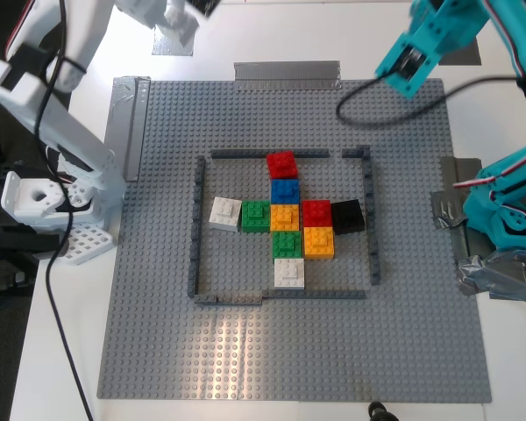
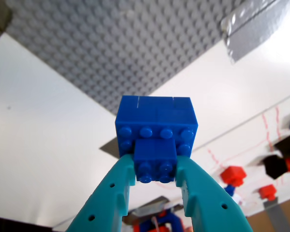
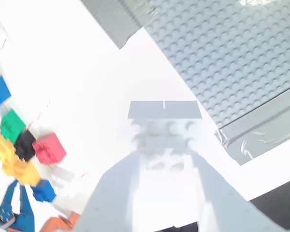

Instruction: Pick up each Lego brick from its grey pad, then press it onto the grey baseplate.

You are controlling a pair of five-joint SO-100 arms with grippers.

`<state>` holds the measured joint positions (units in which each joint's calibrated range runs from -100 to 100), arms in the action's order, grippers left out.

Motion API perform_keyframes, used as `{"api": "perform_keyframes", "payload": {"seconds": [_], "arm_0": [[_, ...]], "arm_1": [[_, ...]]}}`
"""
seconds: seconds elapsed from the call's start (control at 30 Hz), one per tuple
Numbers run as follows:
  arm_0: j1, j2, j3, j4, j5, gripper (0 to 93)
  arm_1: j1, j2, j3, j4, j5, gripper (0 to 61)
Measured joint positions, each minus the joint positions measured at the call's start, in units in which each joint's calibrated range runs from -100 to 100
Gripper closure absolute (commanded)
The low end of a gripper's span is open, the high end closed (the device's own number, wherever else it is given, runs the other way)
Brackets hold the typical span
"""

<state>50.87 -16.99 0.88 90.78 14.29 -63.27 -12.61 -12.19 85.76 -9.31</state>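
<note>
Jaws of my first gripper (image 2: pixel 156 175) pinch a blue brick (image 2: pixel 156 124); second gripper (image 3: pixel 164 164), overexposed, cannot tell. Both off the baseplate (image 1: pixel 158 333), toward 12 o'clock. Brick: light, rigid, slick; hold flat sides.

the exterior view looks almost straight down from high up, taking in the whole grey baseplate (image 1: pixel 158 351) and both arm bases at its sides. each wrist view looks along its own jaws from close in, tilted across a baseplate corner (image 2: pixel 111 43) (image 3: pixel 232 58) and silver tape (image 2: pixel 253 29) (image 3: pixel 258 135) that the exterior view shares.
</note>
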Motion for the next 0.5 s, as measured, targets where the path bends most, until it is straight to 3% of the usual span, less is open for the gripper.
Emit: {"api": "perform_keyframes", "payload": {"seconds": [0.27,0.5], "arm_0": [[-18.57,-9.21,12.68,0.09,-3.81,92.7],[-35.15,-10.23,14.83,5.48,-6.74,92.7]], "arm_1": [[12.82,-13.73,17.12,0.32,-2.35,61.3],[24.82,-23.23,30.85,-0.40,-2.93,61.3]]}}
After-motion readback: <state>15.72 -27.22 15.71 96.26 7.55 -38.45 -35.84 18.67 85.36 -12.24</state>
